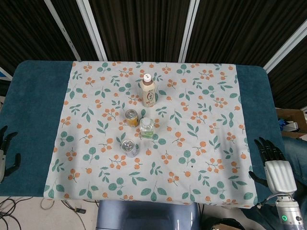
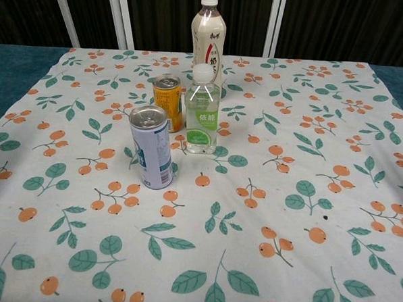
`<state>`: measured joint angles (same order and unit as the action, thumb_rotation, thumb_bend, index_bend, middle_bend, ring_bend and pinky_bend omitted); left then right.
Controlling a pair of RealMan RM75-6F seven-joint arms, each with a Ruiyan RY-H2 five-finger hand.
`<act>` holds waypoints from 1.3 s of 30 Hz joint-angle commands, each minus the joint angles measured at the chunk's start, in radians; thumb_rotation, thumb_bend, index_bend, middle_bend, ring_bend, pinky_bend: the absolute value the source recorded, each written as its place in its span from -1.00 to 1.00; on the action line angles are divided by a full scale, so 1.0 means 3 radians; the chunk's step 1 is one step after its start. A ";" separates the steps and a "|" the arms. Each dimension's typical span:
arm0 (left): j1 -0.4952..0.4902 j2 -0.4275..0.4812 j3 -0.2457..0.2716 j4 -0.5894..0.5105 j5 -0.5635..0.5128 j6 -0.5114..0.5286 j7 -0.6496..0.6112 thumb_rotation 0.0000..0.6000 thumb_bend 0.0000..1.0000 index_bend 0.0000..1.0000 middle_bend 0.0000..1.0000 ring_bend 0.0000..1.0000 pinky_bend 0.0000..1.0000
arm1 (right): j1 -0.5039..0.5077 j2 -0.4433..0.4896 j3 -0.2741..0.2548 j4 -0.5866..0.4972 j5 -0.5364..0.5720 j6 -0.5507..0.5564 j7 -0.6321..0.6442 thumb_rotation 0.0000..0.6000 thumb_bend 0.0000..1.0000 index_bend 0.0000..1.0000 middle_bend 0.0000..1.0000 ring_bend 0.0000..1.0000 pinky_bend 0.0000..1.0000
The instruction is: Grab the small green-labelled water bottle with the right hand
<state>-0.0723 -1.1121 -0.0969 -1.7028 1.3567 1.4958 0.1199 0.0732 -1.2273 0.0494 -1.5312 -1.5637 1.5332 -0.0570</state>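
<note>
A teal counter (image 1: 36, 120) carries a floral cloth (image 1: 201, 139) on which, well left of the right hand (image 1: 274, 167), stand a small green-labelled water bottle (image 1: 147, 128), an orange can (image 1: 131, 117) just beside it, a white-and-blue can (image 1: 128, 148) nearer, and a tall milk-tea bottle (image 1: 148, 91) behind.

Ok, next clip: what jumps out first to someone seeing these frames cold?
A tight cluster of drinks stands left of centre on the leaf-and-fruit tablecloth: the small green-labelled water bottle, an orange can to its left, a blue-and-white can nearest the camera, and a tall milk tea bottle behind. Both hands sit far off at the near table edges, the right hand and left hand, holding nothing.
</note>
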 commanded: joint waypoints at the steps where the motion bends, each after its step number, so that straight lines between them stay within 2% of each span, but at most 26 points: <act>1: 0.0001 0.0004 -0.0001 -0.0003 -0.0006 -0.0005 -0.0008 1.00 -0.05 -0.68 -1.00 -0.93 -1.00 | 0.0006 -0.0009 0.0009 0.0012 0.0018 -0.0016 0.0062 1.00 -0.56 -0.95 -0.83 -0.82 -0.64; 14: 0.0004 0.0004 -0.0001 -0.0014 -0.0005 -0.0005 -0.0010 1.00 -0.05 -0.68 -1.00 -0.93 -1.00 | 0.0074 -0.0021 0.0005 0.0032 0.0061 -0.0178 0.0289 1.00 -0.56 -0.95 -0.83 -0.82 -0.64; 17: 0.0015 0.0006 -0.0014 -0.0027 -0.0035 0.0002 -0.0050 1.00 -0.05 -0.68 -1.00 -0.93 -1.00 | 0.0117 0.0022 0.0011 -0.0061 -0.0018 -0.0184 0.0720 1.00 -0.57 -0.95 -0.83 -0.82 -0.64; 19: 0.0018 0.0010 -0.0019 -0.0037 -0.0051 -0.0006 -0.0085 1.00 -0.05 -0.68 -1.00 -0.93 -1.00 | 0.0207 0.0059 0.0085 -0.0067 0.0005 -0.0262 0.1021 1.00 -0.57 -0.94 -0.82 -0.82 -0.64; 28: -0.0009 -0.0001 -0.0020 -0.0042 -0.0067 -0.0053 -0.0033 1.00 -0.05 -0.71 -1.00 -0.93 -1.00 | 0.0897 0.0218 0.0401 -0.0198 0.0346 -0.1315 0.1641 1.00 -0.57 -0.93 -0.82 -0.82 -0.64; 32: -0.0008 0.0001 -0.0024 -0.0047 -0.0077 -0.0054 -0.0036 1.00 -0.05 -0.71 -1.00 -0.93 -1.00 | 0.1195 0.0119 0.0516 -0.0141 0.0532 -0.1743 0.1743 1.00 -0.58 -0.93 -0.82 -0.82 -0.64; 39: -0.0010 0.0009 -0.0023 -0.0047 -0.0080 -0.0065 -0.0051 1.00 -0.05 -0.71 -1.00 -0.93 -1.00 | 0.1674 -0.0183 0.0720 0.0033 0.0966 -0.2352 0.1667 1.00 -0.59 -0.92 -0.80 -0.82 -0.64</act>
<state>-0.0753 -1.1093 -0.1039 -1.7171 1.3325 1.4763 0.1046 0.5344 -1.2457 0.2353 -1.5429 -1.3227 0.8784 0.4436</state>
